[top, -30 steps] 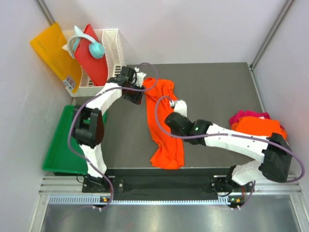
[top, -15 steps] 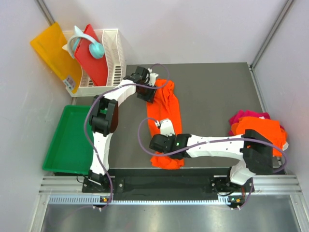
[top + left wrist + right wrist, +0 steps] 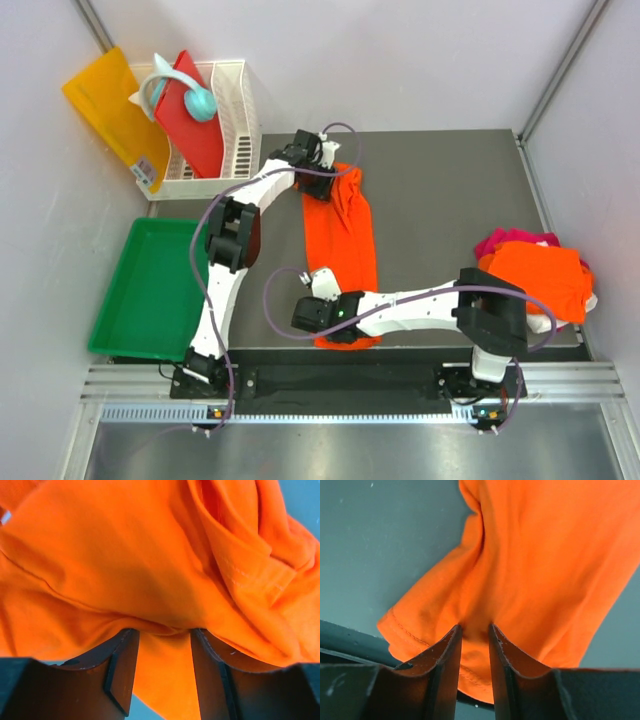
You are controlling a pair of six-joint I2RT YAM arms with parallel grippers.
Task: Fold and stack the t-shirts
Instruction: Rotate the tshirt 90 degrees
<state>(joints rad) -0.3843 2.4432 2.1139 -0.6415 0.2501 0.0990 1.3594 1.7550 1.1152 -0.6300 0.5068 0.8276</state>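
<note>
Across the table (image 3: 450, 190), left gripper (image 3: 162, 640) and right gripper (image 3: 475, 632) each pinch an end of one orange t-shirt (image 3: 340, 235) folded into a long strip; other t-shirts (image 3: 530, 275) lie heaped.

My left arm (image 3: 212, 305) and right arm (image 3: 410, 303) use white link shells with black joint housings. One purple cable (image 3: 205, 222) loops along each arm. A small green light (image 3: 339, 313) marks my right forearm. My left hand (image 3: 162, 641) and right hand (image 3: 474, 631) each carry two flat dark fingers (image 3: 447, 670) with brownish inner faces. Both bases (image 3: 195, 378) are black.
</note>
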